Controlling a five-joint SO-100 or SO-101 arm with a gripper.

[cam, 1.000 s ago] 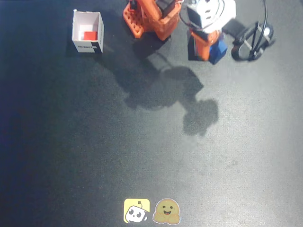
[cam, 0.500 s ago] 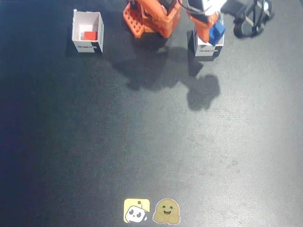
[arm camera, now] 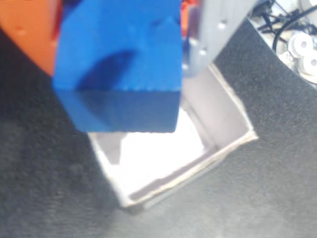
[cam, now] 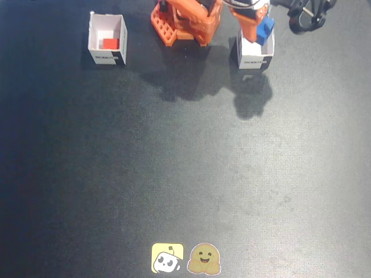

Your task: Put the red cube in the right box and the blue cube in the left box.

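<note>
Your desk (cam: 174, 174) is a dark, matte, faintly speckled mat with two cartoon stickers (cam: 185, 258) at its near edge. Your hand (cam: 259, 30) grips the blue cube (arm camera: 121, 64) above the open white box (arm camera: 218, 124) at the far edge. The red cube (cam: 110, 43) lies inside the other white box (cam: 107, 39), toward the far-left corner.

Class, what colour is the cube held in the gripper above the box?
Bright blue; the blue cube shows best in the wrist view, above the white box.
</note>
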